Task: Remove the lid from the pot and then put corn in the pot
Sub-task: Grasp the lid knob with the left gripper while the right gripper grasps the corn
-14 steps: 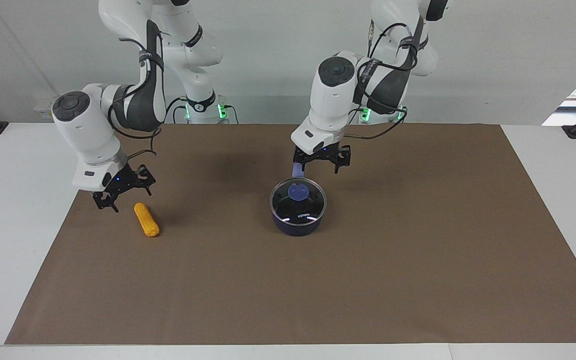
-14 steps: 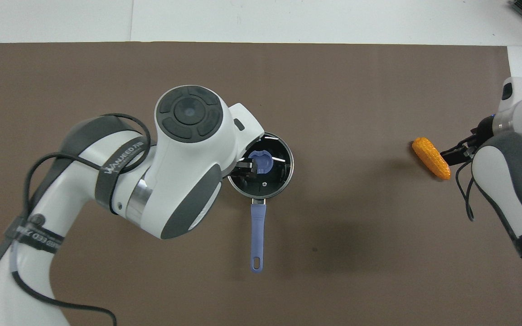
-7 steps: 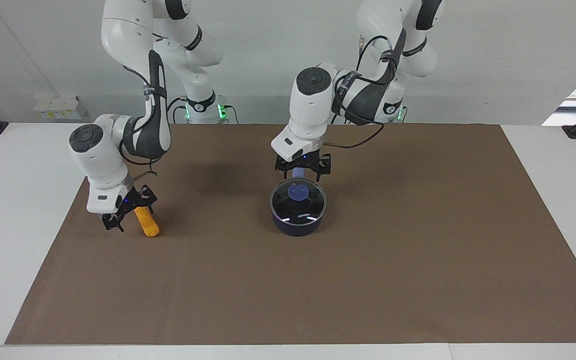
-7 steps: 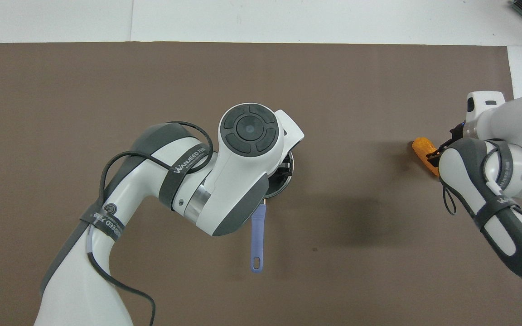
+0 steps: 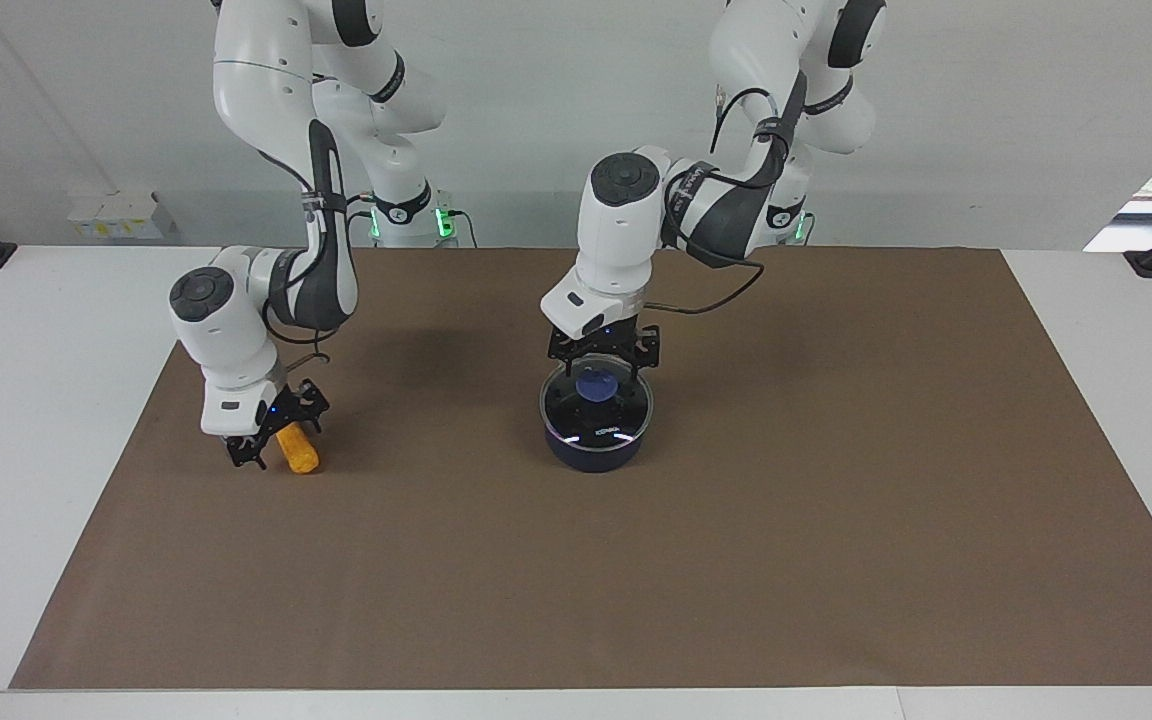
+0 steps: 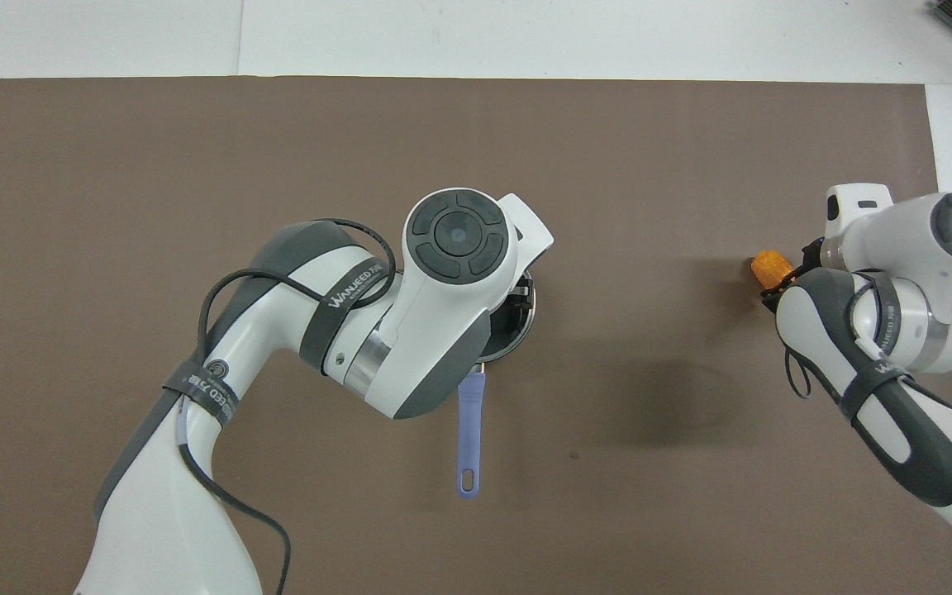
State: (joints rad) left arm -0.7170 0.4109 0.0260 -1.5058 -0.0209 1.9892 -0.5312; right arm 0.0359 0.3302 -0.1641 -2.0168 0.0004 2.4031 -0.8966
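The dark blue pot [image 5: 596, 452] stands mid-mat with the glass lid [image 5: 608, 420] on it. Its long handle [image 6: 469, 430] points toward the robots. My left gripper [image 5: 600, 368] is open and low over the lid, its fingers on either side of the blue knob [image 5: 595, 385]. The overhead view shows only a sliver of the pot's rim [image 6: 528, 307] past my left wrist. The orange corn [image 5: 299, 453] lies on the mat toward the right arm's end. My right gripper [image 5: 279, 440] is open and down around the corn's nearer end. From overhead, only the corn's tip [image 6: 770, 268] shows.
A brown mat [image 5: 786, 520] covers most of the white table [image 5: 16, 420]. Nothing else lies on it besides the pot and the corn.
My left gripper shifted a little above the pot and dropped to the lid's knob. My right gripper came down astride the corn. Both stayed open.
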